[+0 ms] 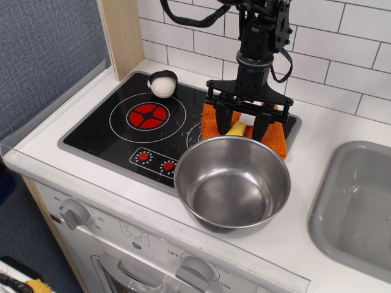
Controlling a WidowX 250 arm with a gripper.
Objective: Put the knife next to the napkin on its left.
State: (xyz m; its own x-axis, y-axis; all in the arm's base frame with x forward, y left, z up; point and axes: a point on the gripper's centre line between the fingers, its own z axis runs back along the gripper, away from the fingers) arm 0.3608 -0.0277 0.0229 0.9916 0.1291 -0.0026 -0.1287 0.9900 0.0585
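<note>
White counter (317, 137) with toy hob, hand poised over the knife.

Nearest sits the steel bowl (232, 181); just behind its rim the knife (236, 129) lies on the napkin (244, 126). Hand (241, 124) straddles the yellow handle, its 2 fingers spread and gripping nothing. Best to close squarely on the handle without snagging cloth.

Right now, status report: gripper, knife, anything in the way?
Gripper open, fingers straddling the knife. Knife lies on the napkin, not left of it. Steel bowl crowds the near side.
</note>
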